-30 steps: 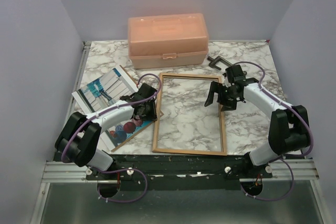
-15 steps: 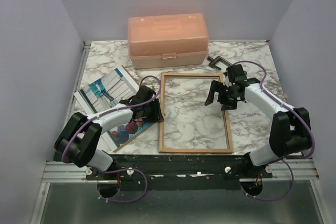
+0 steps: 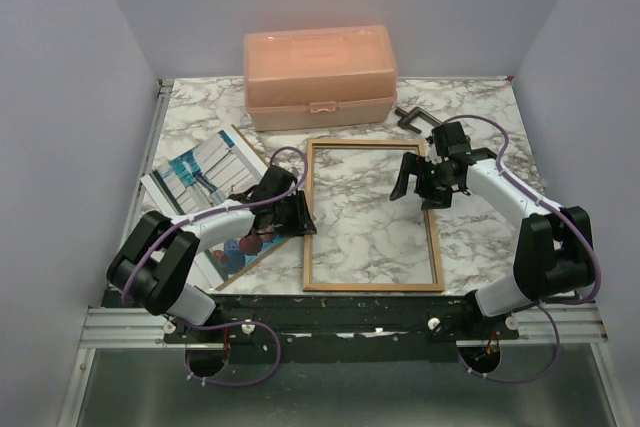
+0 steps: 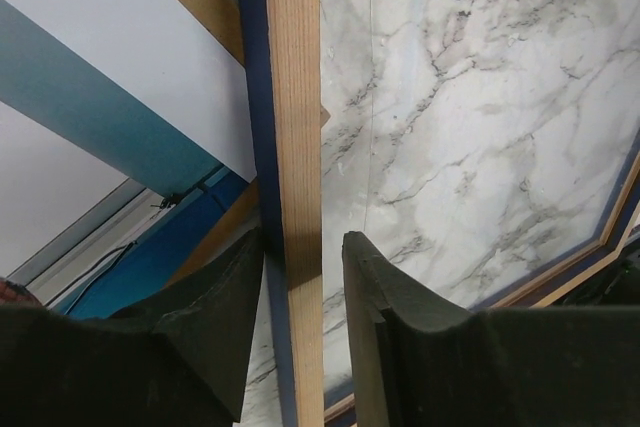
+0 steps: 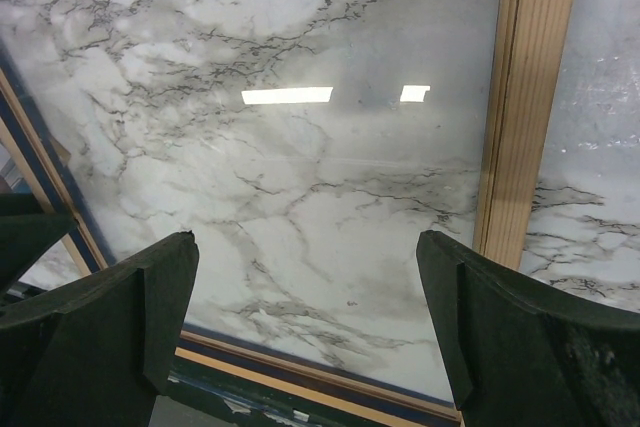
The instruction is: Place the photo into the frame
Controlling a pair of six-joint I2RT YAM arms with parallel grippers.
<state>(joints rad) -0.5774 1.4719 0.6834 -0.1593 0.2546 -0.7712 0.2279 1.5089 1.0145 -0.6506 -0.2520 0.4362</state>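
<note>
Left gripper (image 3: pixel 298 215) partly open, fingers straddling the near side rail of the thin rectangular tan-wood frame (image 3: pixel 372 288) with navy edge; a gap shows beside one finger, nothing clamped. Glossy rectangular photo of white columns and balloons (image 3: pixel 195 172) lies flat just outboard of that gripper, partly under its arm. Right gripper (image 3: pixel 404 179) spread wide, empty, over the frame's opening.

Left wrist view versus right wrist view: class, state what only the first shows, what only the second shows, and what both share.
Only the left wrist view: a close look at the photo, and at the left gripper straddling the left rail of the frame. Only the right wrist view: the right gripper wide open over the frame's opening, holding nothing, with the frame's right rail beside it. Both: the left gripper at the left rail, a bit of the photo, the frame's tan wood back and the marble table beneath.
</note>
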